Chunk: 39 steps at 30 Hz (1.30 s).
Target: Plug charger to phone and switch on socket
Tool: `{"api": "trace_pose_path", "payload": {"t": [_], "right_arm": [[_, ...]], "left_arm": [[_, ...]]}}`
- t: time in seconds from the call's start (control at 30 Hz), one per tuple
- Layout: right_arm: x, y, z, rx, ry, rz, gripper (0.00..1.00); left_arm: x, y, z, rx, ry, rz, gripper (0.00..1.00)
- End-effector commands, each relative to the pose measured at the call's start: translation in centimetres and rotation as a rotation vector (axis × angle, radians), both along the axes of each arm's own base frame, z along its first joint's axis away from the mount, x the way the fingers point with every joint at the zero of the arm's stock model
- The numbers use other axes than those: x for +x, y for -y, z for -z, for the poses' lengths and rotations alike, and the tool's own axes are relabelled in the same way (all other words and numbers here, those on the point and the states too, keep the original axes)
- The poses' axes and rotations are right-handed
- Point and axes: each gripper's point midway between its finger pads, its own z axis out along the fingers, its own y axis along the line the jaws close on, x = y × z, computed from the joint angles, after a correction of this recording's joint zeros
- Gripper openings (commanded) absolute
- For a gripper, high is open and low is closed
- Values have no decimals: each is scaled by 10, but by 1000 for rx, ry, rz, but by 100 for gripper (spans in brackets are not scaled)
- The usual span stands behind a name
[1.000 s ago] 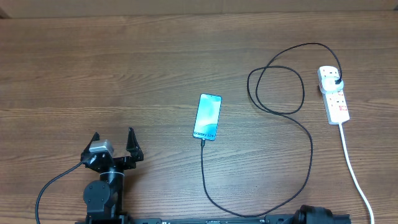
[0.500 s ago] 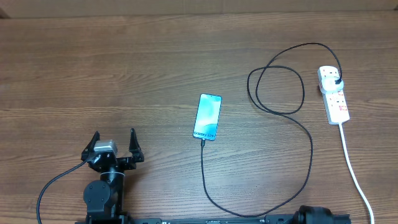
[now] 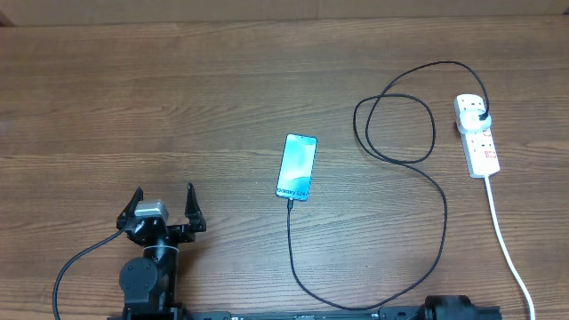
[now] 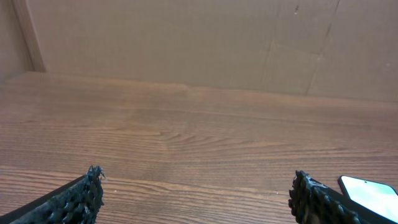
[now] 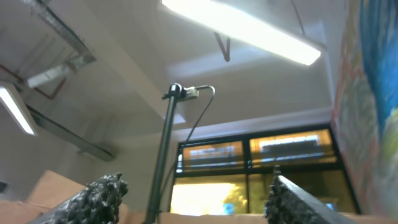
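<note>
Both my left hand (image 3: 163, 194) and right hand (image 5: 194, 190) are spread, empty. The white plastic power strip (image 3: 480, 147), far right of my left hand, looks light and slippery. I'd press its red-marked switch (image 3: 484, 142) straight down.

Your left gripper (image 3: 163, 194): two slim black fingers (image 3: 189, 203), each narrowing to a tip. Just behind the claw a small silver-grey block (image 3: 147, 211) is mounted on black brackets. Behind that is a round black joint housing (image 3: 142, 279). A thin black cable (image 3: 71, 267) arcs off from the claw's left side. Seen close, the pads (image 4: 78, 200) are black and knobbly, coarse as grit. Your right gripper (image 5: 194, 182): the same rough pads (image 5: 102, 191), looking greyer. Of the right arm, only a black base (image 3: 455, 308) shows.
</note>
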Motion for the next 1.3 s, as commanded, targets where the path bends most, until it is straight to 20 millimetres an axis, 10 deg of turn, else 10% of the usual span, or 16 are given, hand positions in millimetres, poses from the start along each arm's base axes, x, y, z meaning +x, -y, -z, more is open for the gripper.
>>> {"api": "trace_pose_path", "payload": {"t": [0.0, 1.27], "right_arm": [[1, 6, 0, 2, 8, 26, 91], [22, 9, -20, 79, 53, 33, 100]], "left_arm": [[0, 0, 0, 33, 4, 8, 100], [0, 0, 0, 33, 4, 8, 100]]}}
